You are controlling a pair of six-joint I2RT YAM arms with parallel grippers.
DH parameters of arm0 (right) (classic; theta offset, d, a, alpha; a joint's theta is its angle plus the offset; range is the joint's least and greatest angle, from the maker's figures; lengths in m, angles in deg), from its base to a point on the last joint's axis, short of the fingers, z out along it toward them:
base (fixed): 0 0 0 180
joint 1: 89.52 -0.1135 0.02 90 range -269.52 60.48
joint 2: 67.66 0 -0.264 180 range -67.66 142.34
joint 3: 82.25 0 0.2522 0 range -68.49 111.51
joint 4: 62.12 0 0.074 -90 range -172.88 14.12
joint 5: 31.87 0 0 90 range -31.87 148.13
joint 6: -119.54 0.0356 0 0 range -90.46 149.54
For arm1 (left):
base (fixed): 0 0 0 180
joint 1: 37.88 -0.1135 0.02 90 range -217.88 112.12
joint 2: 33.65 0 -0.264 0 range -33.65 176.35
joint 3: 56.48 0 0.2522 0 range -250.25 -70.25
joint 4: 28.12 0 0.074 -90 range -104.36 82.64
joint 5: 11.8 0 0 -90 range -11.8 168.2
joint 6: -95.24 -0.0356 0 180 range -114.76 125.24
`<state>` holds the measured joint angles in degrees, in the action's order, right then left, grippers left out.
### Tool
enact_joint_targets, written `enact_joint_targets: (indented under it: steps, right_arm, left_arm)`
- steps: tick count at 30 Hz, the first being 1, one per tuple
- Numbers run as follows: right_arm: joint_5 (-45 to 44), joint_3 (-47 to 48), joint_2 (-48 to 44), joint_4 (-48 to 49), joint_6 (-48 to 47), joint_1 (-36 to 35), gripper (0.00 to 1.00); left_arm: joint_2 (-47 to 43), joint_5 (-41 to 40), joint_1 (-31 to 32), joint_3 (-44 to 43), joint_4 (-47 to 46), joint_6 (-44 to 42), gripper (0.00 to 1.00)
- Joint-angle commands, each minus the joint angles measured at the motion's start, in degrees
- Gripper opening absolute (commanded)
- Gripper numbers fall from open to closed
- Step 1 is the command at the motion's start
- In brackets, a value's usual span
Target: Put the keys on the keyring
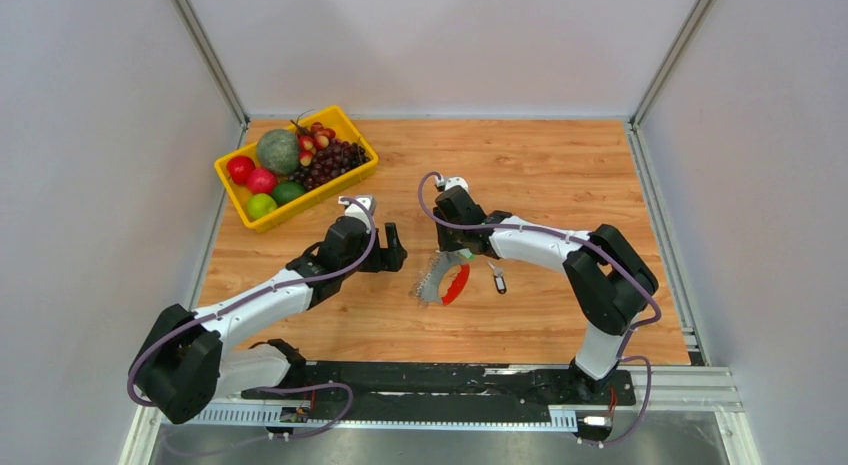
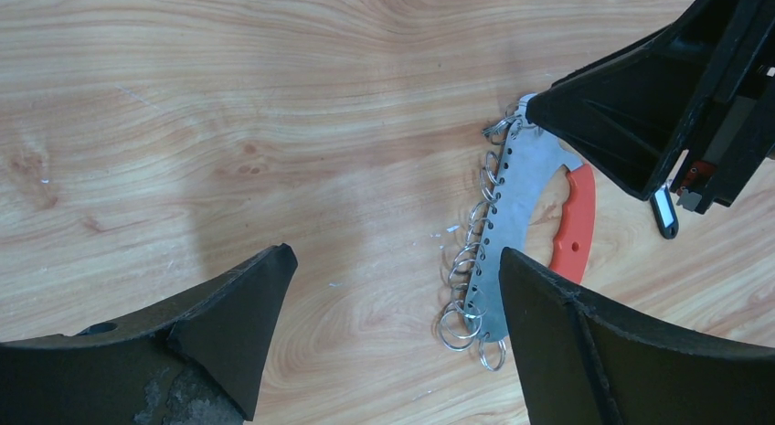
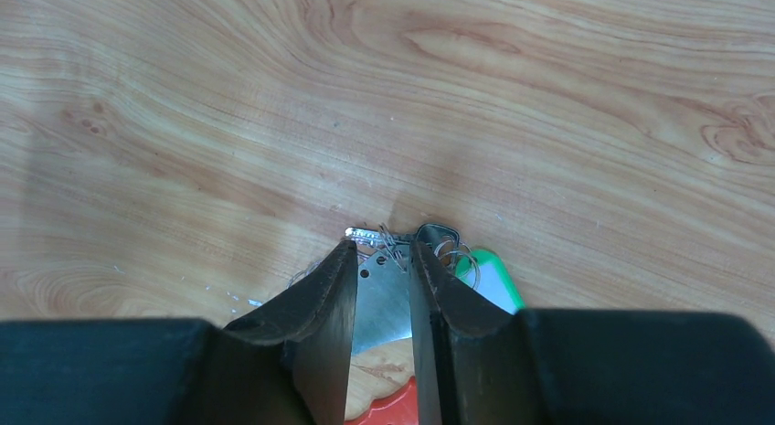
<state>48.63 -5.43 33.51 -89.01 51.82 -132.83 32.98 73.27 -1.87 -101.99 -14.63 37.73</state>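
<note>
The right gripper, part open just over the keyring, should grip it and hold steady while the wide, empty left gripper fetches the key just right.

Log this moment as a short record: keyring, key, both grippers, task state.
keyring: on the table, one end under the right gripper
right gripper: part open, just over the keyring
left gripper: open, empty, beside the keyring
key: loose on the table, apart from the keyring
task state: key not yet on the keyring
</note>
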Motion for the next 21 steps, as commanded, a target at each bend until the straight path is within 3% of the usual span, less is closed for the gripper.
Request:
enact_joint_targets:
  steps: [1,9,21]
  right_arm:
    - [0.31,1.66,0.32,2.23,0.38,-0.02,0.30]
    - [-1.74,-0.55,-2.45,2.67,-2.13,-0.54,0.32]
    - [-0.90,0.75,0.78,2.75,-1.80,-0.55,0.26]
  left_arm:
    - [-1.53,0.71,0.03,0.16,-2.01,-0.35,0.94]
    - [-2.23,1.09,0.06,0.93,-2.51,0.21,0.95]
    - [-2.09,1.00,0.05,0.82,-2.24,0.10,0.95]
